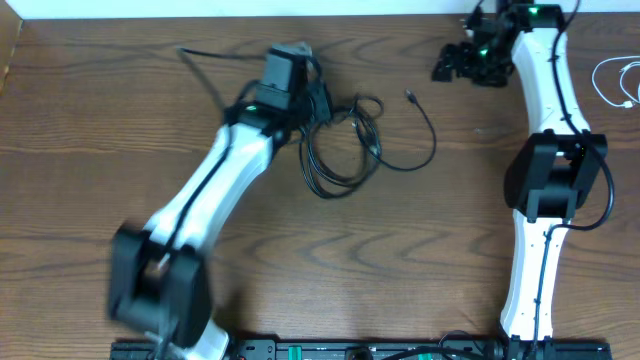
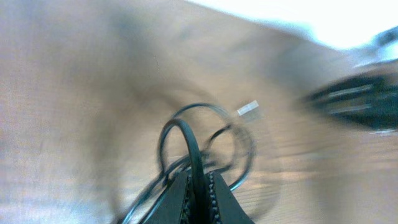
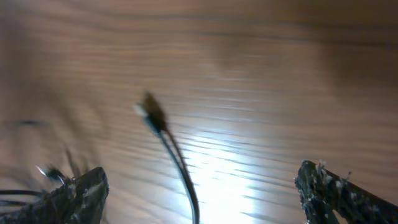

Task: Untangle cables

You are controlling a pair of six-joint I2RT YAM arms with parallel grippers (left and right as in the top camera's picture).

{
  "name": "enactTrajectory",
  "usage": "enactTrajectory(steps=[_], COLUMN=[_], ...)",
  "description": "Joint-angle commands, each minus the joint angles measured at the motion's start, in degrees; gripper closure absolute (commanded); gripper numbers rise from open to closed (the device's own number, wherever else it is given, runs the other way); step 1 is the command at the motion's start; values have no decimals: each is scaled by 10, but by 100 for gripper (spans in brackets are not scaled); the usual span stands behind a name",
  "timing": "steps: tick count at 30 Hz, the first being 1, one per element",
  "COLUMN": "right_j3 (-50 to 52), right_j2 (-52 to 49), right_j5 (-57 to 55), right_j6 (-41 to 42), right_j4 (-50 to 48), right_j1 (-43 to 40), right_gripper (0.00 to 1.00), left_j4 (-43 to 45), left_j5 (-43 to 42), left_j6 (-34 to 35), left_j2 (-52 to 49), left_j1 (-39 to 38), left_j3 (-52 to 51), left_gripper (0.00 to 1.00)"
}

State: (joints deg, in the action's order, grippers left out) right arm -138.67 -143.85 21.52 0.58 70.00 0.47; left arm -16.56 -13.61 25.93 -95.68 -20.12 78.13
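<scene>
A thin black cable (image 1: 345, 150) lies in tangled loops on the wooden table, with one plug end (image 1: 410, 96) to the right and another end (image 1: 183, 52) trailing far left. My left gripper (image 1: 320, 100) sits at the top of the tangle. In the blurred left wrist view it (image 2: 199, 179) is shut on one strand of the black cable (image 2: 194, 146), which arches up from between the jaws. My right gripper (image 1: 447, 68) is open, apart from the tangle. Its view shows the plug end (image 3: 149, 115) and cable running between the wide fingers (image 3: 78, 193). A white cable (image 1: 615, 80) lies coiled at the far right.
The right arm's white body (image 1: 545, 170) stretches from the front edge to the back right. The left arm (image 1: 200, 210) crosses the table diagonally. The table's back edge (image 1: 380, 14) runs just behind both grippers.
</scene>
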Motion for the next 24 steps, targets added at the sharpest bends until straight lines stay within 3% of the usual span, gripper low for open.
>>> enactTrajectory(steps=[1, 11, 24], right_j3=[-9, -22, -22], right_j2=[31, 132, 155], right_j5=[70, 181, 172], right_j6=[-41, -69, -76], right_j4=[0, -8, 12], right_j1=[19, 45, 150], right_gripper=[7, 1, 1], left_j4=[1, 3, -6], left_j5=[-58, -162, -203], left_j6=[-30, -14, 3], left_j2=[78, 114, 114], left_j1=[2, 32, 86], left_j3=[25, 25, 25], left_gripper=[93, 93, 93])
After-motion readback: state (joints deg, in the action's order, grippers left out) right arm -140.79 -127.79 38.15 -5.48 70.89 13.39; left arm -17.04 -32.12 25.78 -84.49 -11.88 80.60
